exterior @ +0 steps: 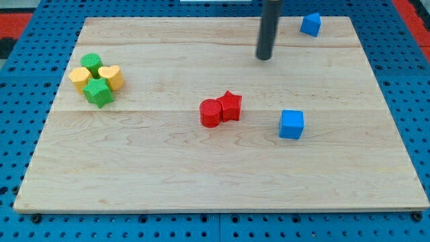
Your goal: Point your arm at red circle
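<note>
The red circle (210, 113) lies near the middle of the wooden board (222, 181), touching a red star (231, 105) on its right. My tip (265, 57) is at the end of the dark rod near the view's top, above and to the right of the red circle, well apart from it. It touches no block.
A blue cube (291, 124) lies right of the red pair. Another blue block (310, 24) sits at the top right. At the left, two green blocks (91, 64) (98, 93) and two yellow blocks (80, 78) (111, 76) are clustered together.
</note>
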Available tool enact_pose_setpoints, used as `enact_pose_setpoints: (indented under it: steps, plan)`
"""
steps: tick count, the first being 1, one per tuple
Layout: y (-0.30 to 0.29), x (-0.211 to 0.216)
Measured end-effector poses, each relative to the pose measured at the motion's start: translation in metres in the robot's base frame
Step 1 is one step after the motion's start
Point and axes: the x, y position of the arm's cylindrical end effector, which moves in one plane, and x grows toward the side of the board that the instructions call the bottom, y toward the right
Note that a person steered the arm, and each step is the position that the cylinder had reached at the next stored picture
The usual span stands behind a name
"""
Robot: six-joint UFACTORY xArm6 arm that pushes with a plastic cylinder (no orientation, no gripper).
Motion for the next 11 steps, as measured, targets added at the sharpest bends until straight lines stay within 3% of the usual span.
enact_pose_setpoints:
  steps: [2, 4, 6, 9, 11]
  plan:
    - [-0.090, 0.068]
    - [-0.153, 0.090]
    - [-0.153, 0.165]
    - [-0.143, 0.161]
    - [-0.104, 0.149]
